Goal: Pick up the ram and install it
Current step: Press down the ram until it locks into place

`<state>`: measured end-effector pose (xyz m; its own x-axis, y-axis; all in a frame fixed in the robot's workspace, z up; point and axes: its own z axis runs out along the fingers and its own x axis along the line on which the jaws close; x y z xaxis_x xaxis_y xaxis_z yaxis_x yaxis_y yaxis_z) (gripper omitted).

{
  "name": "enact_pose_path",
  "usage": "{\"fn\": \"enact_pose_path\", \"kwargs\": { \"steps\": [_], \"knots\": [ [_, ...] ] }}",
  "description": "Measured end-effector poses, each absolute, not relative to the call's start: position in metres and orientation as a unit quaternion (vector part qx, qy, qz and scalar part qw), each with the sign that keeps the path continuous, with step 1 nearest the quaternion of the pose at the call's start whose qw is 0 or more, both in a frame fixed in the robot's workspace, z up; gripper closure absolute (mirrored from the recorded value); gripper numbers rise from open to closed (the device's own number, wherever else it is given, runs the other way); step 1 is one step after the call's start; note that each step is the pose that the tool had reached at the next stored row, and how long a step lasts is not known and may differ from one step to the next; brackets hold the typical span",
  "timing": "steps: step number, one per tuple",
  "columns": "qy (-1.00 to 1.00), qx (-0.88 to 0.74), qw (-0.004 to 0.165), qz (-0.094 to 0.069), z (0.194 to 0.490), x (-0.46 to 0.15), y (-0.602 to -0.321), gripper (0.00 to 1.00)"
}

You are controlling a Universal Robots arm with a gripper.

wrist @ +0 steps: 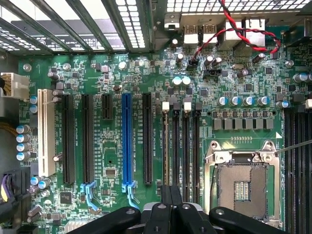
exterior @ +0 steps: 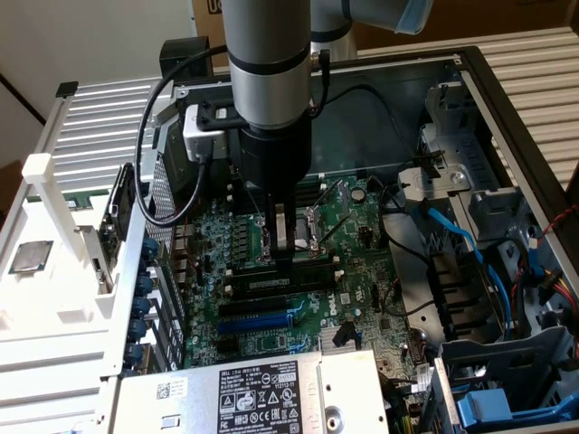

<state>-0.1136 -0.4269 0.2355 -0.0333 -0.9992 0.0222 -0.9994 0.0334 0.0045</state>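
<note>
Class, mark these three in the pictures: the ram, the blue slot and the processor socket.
ram (exterior: 269, 283), exterior view, on its pale label.
blue slot (wrist: 126, 139), wrist view, middle of its length.
processor socket (wrist: 242, 184), wrist view, centre of its contacts.

Ram (exterior: 288, 282) in motherboard (exterior: 353, 226) slot

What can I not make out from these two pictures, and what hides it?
- Ram: exterior view. The gripper covers its middle, so it is unclear whether it sits fully in a slot.
- Gripper: wrist view. The picture's edge cuts it off, so its grasp cannot be judged.
- Supply label: exterior view. The print is too small to read, and the edge cuts it.
</note>
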Motion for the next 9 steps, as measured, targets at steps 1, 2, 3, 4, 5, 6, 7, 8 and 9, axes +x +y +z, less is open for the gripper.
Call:
{"fn": "enact_pose_path", "kwargs": {
  "steps": [1,2,3,4,5,6,7,8,9],
  "knots": [
    [-0.719,0.695,0.010,0.006,0.2355,-0.1135,-0.4265,0.89],
    [-0.719,0.695,0.009,0.006,0.2354,-0.1135,-0.4264,0.89],
    [-0.719,0.695,0.009,0.006,0.2354,-0.1135,-0.4263,0.89],
    [-0.719,0.695,0.010,0.006,0.2354,-0.1136,-0.4263,0.89],
    [-0.719,0.695,0.010,0.006,0.2353,-0.1136,-0.4262,0.89],
    [-0.719,0.695,0.010,0.006,0.2351,-0.1136,-0.4262,0.89],
    [-0.719,0.695,0.010,0.006,0.2349,-0.1136,-0.4262,0.89],
    [-0.719,0.695,0.009,0.006,0.2345,-0.1136,-0.4262,0.89],
    [-0.719,0.695,0.009,0.006,0.2342,-0.1135,-0.4262,0.89]
  ]
}}
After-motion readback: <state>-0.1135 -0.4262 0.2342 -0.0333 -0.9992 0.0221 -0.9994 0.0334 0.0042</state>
